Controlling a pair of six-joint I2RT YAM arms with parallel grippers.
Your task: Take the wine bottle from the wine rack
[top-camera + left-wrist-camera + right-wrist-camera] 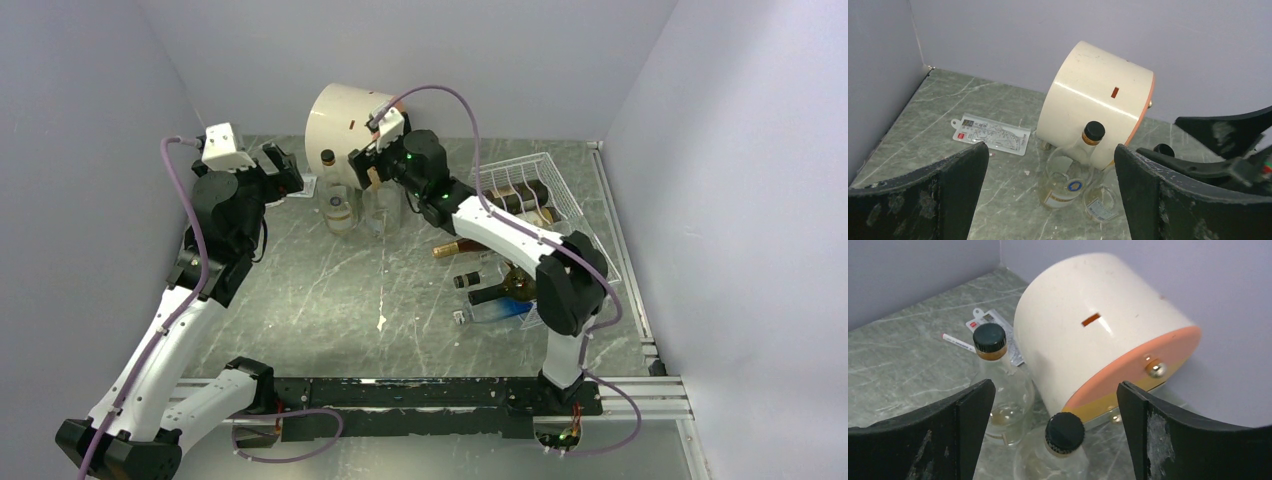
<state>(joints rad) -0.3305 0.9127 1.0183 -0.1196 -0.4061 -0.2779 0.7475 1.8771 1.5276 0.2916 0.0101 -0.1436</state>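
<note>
Wine bottle [515, 197] lies on its side in the wine rack [545, 157], well right of the right gripper [367, 166], which gapes empty above clear bottles [340, 205] by the drum [340, 115]; the left gripper [285, 170], likewise wide open and empty, sits farther off.

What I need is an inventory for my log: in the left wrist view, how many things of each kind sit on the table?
Clear bottles: 2
Cream drum: 1
Flat packet: 1
Total: 4
</note>
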